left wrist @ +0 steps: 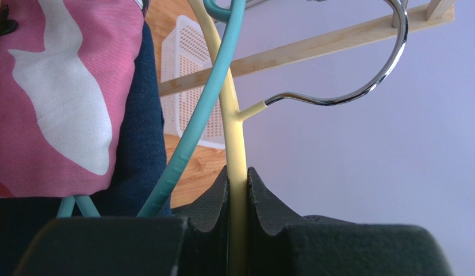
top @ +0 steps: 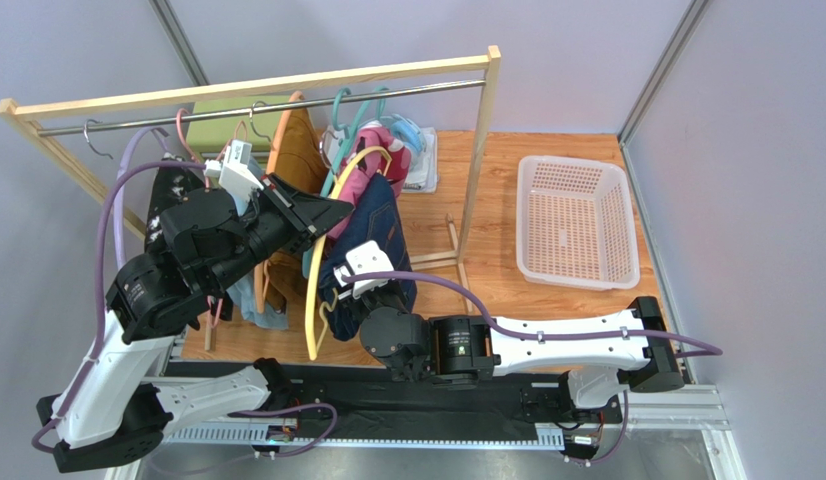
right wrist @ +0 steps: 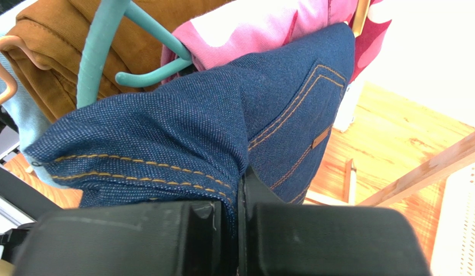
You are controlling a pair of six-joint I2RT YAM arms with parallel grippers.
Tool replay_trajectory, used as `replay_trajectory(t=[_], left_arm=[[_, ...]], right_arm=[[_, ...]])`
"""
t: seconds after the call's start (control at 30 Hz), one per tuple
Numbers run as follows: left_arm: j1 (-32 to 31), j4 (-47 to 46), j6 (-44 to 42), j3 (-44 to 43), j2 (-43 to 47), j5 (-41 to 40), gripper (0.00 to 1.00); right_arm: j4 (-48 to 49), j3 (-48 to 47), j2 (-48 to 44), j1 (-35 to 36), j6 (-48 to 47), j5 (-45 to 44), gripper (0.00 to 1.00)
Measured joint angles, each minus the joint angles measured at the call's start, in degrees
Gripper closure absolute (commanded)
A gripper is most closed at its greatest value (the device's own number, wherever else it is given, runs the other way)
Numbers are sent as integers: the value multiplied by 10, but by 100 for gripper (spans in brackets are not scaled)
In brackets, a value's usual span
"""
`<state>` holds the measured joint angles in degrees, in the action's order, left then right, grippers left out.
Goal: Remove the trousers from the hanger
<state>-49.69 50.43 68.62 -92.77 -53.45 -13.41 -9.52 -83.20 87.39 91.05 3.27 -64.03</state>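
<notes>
Partly, navy trousers [right wrist: 182,132] cover right tool [right wrist: 241,192].

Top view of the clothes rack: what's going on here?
Two robot arms are working one garment off its hanger. The left claw is shut on the neck of the pale yellow plastic hanger, holding it. The right claw is shut on a fold of the dark navy denim trousers. The trousers are not yet off, hanging beside the wooden rack.

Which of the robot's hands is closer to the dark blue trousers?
Right. The right gripper is shut on the dark blue trousers; the left gripper clamps the yellow hanger beside them.
</notes>
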Motion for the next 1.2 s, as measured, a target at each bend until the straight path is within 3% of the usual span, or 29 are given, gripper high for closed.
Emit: replay_trajectory(t=[0.43, 1.2], left_arm=[[0, -15, -7, 13, 5, -2, 100], [-1, -65, -11, 33, -2, 20, 100]], right_arm=[[-10, -12, -4, 0, 3, -14, 100], [-30, -19, -178, -1, 5, 45, 100]])
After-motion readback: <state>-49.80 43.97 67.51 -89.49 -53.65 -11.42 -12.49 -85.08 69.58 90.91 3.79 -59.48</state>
